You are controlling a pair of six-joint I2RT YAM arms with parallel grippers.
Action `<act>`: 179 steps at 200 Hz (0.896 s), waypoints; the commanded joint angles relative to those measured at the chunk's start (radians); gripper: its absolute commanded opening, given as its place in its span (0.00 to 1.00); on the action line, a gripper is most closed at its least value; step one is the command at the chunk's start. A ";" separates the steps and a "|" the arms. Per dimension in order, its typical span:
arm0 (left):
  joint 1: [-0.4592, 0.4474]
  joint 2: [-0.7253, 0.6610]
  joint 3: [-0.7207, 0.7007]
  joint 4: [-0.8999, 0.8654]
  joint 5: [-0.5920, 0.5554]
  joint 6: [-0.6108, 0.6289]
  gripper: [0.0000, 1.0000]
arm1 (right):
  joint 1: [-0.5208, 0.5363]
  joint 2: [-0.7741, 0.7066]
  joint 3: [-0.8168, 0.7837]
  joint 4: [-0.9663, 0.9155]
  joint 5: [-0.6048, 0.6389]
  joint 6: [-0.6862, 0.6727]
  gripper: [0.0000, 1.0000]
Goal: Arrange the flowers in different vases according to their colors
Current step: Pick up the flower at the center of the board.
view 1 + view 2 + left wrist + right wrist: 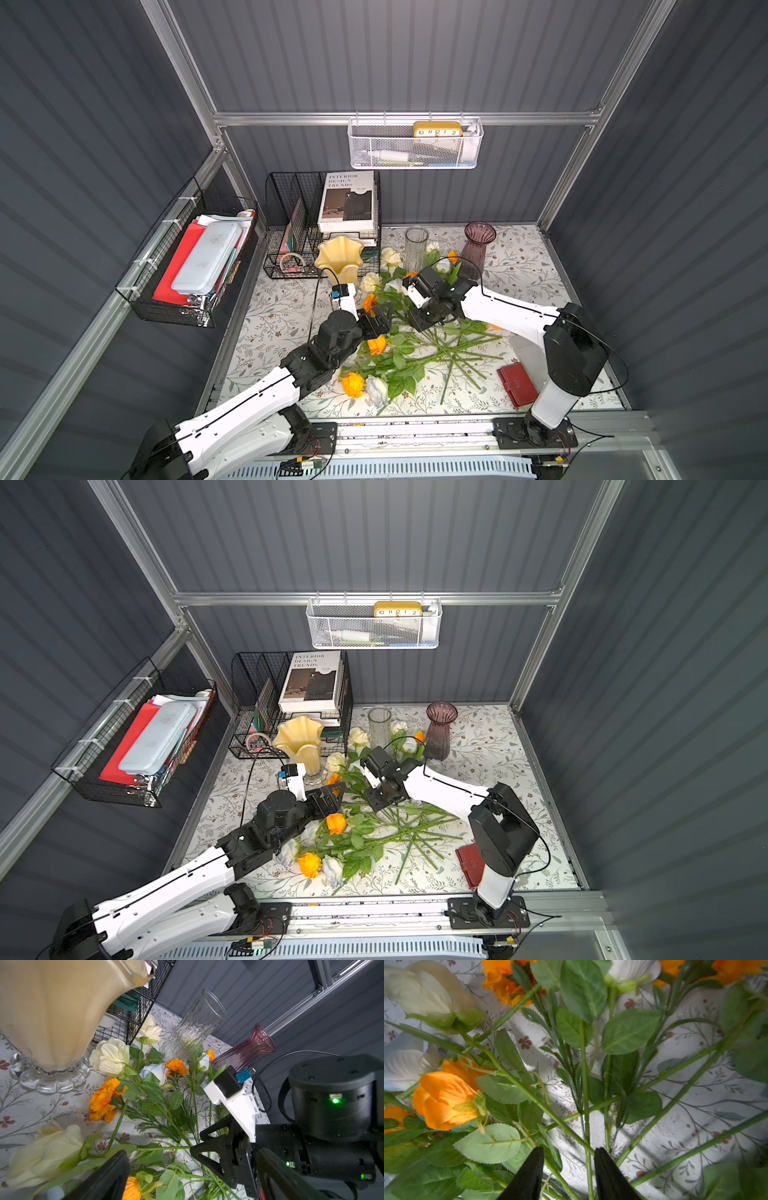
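- A loose heap of artificial flowers (399,361) (long green stems, leafy, with orange, cream and white blooms) is spread flat across the middle of the floral-print surface (540,270). The bare stem ends are fanned toward 4 o'clock and most heads are turned toward 9 to 12.
- Three vases are stood upright along the back, beyond the heap. The pale yellow vase with the wavy ruffled rim (338,257) is at about 11 o'clock, the clear glass cylinder vase (416,245) at 12, and the ribbed smoky purple glass vase (478,249) at 1.
- The left end effector (384,320) is held over the 9 o'clock side of the heap. Its jaws are spread wide and nothing is gripped. An orange rose (377,345) is lying just at its 6 o'clock.
- The right end effector (569,1151) is pointed down into the tangle near the middle of the heap. In the right wrist view its jaws are seen parted, with a thin green stem (586,1118) running between them. A gap is left beside the stem, so nothing is clamped.
- A dark red wallet (517,384) is lying at roughly 4 o'clock, right beside the right arm.
- A black wire desk organiser (291,232) is tucked in at 10 to 11 o'clock, just behind the yellow vase.
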 commanded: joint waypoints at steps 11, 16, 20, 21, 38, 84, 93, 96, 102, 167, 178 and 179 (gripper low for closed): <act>0.003 0.037 -0.024 -0.005 0.016 -0.026 0.99 | 0.009 0.024 0.054 0.003 -0.013 -0.150 0.44; 0.003 0.040 -0.029 0.007 0.025 -0.032 0.99 | 0.009 0.030 0.061 -0.002 -0.011 -0.164 0.43; 0.003 0.041 -0.033 0.013 0.029 -0.035 0.99 | 0.009 0.035 0.062 -0.005 -0.009 -0.173 0.43; 0.003 0.041 -0.034 0.014 0.029 -0.036 0.99 | 0.009 0.036 0.063 -0.005 -0.010 -0.174 0.43; 0.003 0.043 -0.046 0.022 0.026 -0.050 0.99 | 0.010 0.059 0.074 -0.013 -0.012 -0.209 0.43; 0.003 0.034 -0.039 0.004 0.012 -0.039 0.99 | 0.012 0.132 0.124 -0.055 -0.002 -0.267 0.44; 0.003 0.031 -0.039 -0.001 0.007 -0.038 0.99 | 0.012 0.139 0.122 -0.047 0.012 -0.273 0.44; 0.003 0.029 -0.040 -0.001 0.007 -0.038 0.99 | 0.011 0.141 0.123 -0.047 0.017 -0.275 0.44; 0.003 0.026 -0.041 -0.001 0.007 -0.037 0.99 | 0.012 0.146 0.126 -0.048 0.022 -0.280 0.44; 0.003 0.031 -0.047 -0.003 -0.001 -0.036 0.99 | 0.018 0.209 0.167 -0.085 0.006 -0.313 0.44; 0.002 0.031 -0.048 -0.004 -0.004 -0.037 0.99 | 0.024 0.210 0.163 -0.083 0.013 -0.318 0.44; 0.002 0.031 -0.049 -0.005 -0.005 -0.036 0.99 | 0.024 0.210 0.163 -0.083 0.014 -0.318 0.44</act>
